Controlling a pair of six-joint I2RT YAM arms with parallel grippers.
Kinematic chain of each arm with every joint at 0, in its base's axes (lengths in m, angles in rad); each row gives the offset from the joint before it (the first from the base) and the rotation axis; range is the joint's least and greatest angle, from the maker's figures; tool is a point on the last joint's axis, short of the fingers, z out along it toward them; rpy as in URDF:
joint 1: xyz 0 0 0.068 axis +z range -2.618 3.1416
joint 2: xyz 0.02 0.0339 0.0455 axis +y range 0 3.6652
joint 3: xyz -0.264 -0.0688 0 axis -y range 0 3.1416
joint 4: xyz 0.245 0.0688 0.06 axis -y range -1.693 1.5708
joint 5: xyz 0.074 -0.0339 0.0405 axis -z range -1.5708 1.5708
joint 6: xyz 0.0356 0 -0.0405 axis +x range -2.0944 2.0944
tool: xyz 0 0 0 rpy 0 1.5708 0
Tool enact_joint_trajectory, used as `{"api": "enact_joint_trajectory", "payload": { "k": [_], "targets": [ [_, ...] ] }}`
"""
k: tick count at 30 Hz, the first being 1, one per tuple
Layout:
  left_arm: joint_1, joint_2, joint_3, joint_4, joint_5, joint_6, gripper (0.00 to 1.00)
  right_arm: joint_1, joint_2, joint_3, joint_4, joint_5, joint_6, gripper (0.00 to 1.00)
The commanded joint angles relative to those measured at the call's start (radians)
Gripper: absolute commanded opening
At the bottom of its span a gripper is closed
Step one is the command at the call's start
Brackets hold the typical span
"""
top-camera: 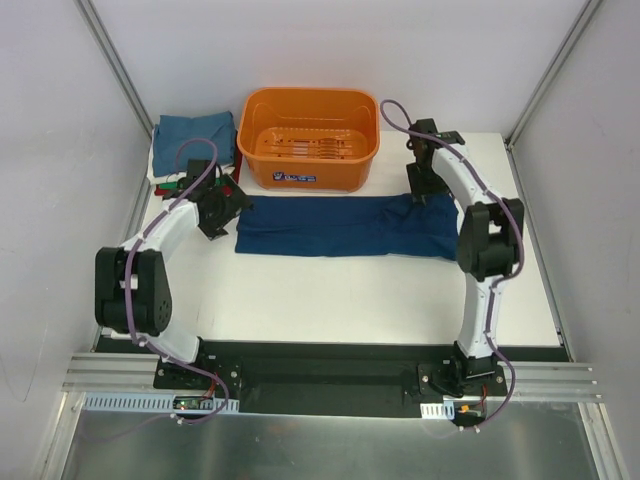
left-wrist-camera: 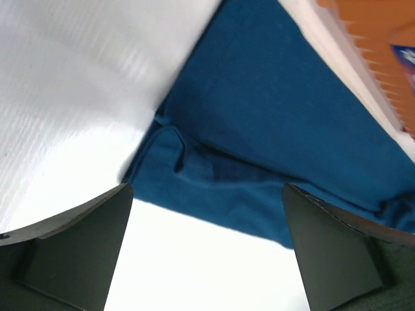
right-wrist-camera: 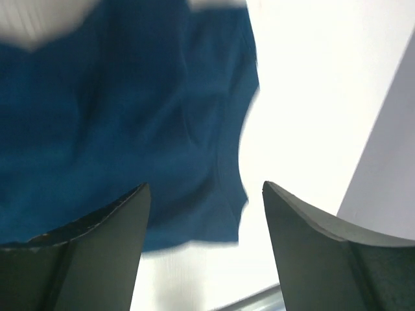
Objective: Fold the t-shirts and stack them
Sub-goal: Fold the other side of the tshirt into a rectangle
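Blue t-shirt [top-camera: 345, 228] lay folded into a long band across the white table [top-camera: 350, 300], just in front of the orange basket [top-camera: 300, 178], with a folded teal shirt [top-camera: 190, 135] at the far left corner. Left claw [left-wrist-camera: 207, 191] hung spread wide at its left end, and right claw [right-wrist-camera: 205, 186] was likewise spread at its right end, neither gripping anything.
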Motion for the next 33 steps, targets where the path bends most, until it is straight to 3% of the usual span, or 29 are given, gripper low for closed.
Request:
{"api": "enact_joint_trajectory", "payload": {
  "k": [1, 4, 9, 20, 25, 33],
  "targets": [
    [-0.006, -0.125, -0.036, -0.009, 0.064, 0.029, 0.99, -0.003, -0.326, -0.261, 0.033, -0.049, 0.144, 0.73],
    [-0.041, -0.12, -0.031, -0.009, 0.096, 0.037, 0.99, -0.009, -0.442, -0.465, 0.061, -0.193, 0.236, 0.73],
    [-0.086, 0.002, 0.016, -0.001, 0.18, 0.046, 0.99, -0.046, -0.493, -0.621, 0.151, -0.382, 0.286, 0.65],
    [-0.074, 0.242, 0.087, 0.017, 0.171, 0.052, 0.99, -0.191, -0.268, -0.538, 0.162, -0.424, 0.279, 0.55],
    [-0.044, 0.193, -0.008, -0.032, 0.173, 0.069, 0.99, -0.224, -0.203, -0.546, 0.128, -0.396, 0.279, 0.54],
    [-0.044, 0.073, -0.186, -0.159, 0.265, 0.106, 0.99, -0.251, -0.306, -0.691, 0.087, -0.376, 0.286, 0.56]
  ]
}}
